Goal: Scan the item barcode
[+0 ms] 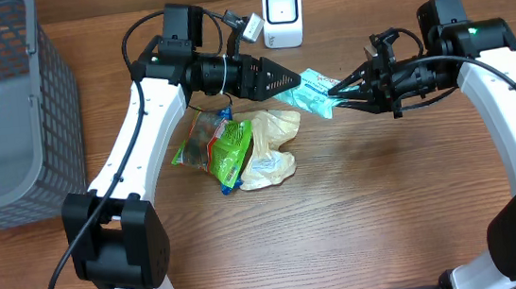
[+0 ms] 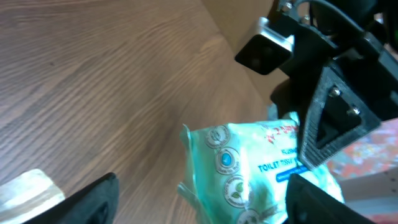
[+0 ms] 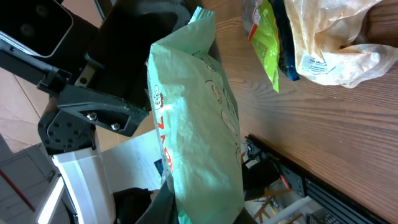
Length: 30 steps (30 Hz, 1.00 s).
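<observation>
While the right gripper [image 1: 336, 88] is closed on one end of the teal packet [image 1: 315, 96], the left gripper [image 1: 296, 81] stands open around the other end. The packet hangs above the table, at 5 o'clock from the white scanner [image 1: 282, 14]. I think its barcode side should be turned flat toward the scanner window. The words "TOILET TISSU" can be read, and no barcode shows.

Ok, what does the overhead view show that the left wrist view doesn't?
Only overhead: the grey basket and the green snack bag. Only left wrist: the word TOILET printed on the teal packet, and the left gripper open around it. Both: that packet, the right gripper shut on it, the white scanner, and the wooden table.
</observation>
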Tool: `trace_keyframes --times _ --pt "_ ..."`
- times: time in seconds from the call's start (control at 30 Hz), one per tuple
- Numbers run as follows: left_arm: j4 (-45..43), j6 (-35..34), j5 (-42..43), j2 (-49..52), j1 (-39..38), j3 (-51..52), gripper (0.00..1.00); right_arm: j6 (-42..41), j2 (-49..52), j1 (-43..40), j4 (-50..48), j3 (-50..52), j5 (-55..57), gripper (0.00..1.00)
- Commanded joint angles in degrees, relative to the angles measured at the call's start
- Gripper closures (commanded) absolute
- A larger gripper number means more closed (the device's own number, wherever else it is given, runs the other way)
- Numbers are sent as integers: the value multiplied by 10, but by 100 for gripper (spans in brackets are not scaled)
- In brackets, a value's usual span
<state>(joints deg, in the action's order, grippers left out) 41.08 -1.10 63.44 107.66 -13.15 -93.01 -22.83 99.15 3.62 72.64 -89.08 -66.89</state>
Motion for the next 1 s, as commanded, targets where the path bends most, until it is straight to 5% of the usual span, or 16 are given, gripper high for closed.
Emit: trace_keyframes --times 0.0,0.27,0.47,0.77,0.97 --pt "-2 11 56 4 -4 -1 29 8 -22 0 -3 -10 -27 96" --pt "-5 11 121 4 -8 -1 34 8 -22 2 -6 -10 -27 96" --pt "45 31 34 6 -30 0 36 14 -22 2 -6 -10 -29 96" --pt "52 30 42 8 -38 0 46 23 -22 2 -5 -10 -37 96" --pt "52 28 50 8 -38 0 89 34 -22 5 0 -10 -37 96"
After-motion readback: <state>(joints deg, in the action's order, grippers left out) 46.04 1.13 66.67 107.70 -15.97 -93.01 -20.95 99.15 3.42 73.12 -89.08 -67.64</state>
